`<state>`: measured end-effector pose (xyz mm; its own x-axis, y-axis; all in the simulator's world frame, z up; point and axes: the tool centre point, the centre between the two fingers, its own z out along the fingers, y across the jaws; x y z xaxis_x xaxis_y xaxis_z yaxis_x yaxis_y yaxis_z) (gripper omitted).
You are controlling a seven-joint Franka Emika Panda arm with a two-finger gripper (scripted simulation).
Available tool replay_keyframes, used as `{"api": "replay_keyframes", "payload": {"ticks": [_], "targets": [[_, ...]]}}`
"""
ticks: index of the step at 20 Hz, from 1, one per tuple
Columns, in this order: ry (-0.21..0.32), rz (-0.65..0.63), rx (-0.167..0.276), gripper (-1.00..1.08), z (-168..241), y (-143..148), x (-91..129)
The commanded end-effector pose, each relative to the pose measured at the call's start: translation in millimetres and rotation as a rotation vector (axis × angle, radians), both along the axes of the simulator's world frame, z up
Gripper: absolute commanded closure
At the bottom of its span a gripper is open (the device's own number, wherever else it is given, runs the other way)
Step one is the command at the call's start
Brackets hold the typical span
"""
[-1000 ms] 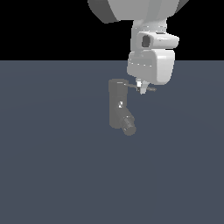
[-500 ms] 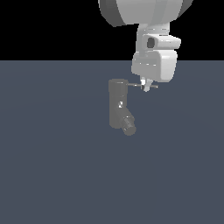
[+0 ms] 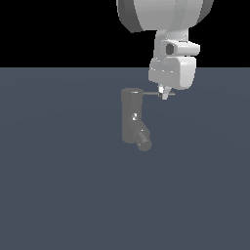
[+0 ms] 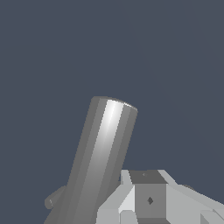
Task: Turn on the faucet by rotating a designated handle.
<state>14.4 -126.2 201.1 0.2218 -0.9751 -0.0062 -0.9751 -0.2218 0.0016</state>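
Out on the flat slate floor (image 3: 58, 195), standing upright near the centre of the exterior view: the faucet (image 3: 131, 117), dark grey, ribbed spout (image 3: 143, 140) angling down toward the exterior view's right. Projecting level from its cap toward that same side, the handle (image 3: 152, 93), thin and straight. Hanging right at the rod's far end, the gripper (image 3: 165, 94), white fingertips reaching down to rod height, seemingly touching it. Looking placed out there for leverage, pushing sideways at the tip rather than near the pivot. Not possible to tell whether the claw is apart or together. In the wrist view, filling the frame close up, a pale cylinder (image 4: 98, 162), likely the handle, beside a white finger block (image 4: 146, 199).
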Motion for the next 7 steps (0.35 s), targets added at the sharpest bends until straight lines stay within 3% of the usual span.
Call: {"api": "replay_keyframes", "payload": {"ticks": [1,7], "targets": [[-0.003,-0.028,-0.006,1.08,0.0,-22.3,4.6],[-0.003,-0.033,-0.006,1.08,0.1,-33.1,17.0]]}}
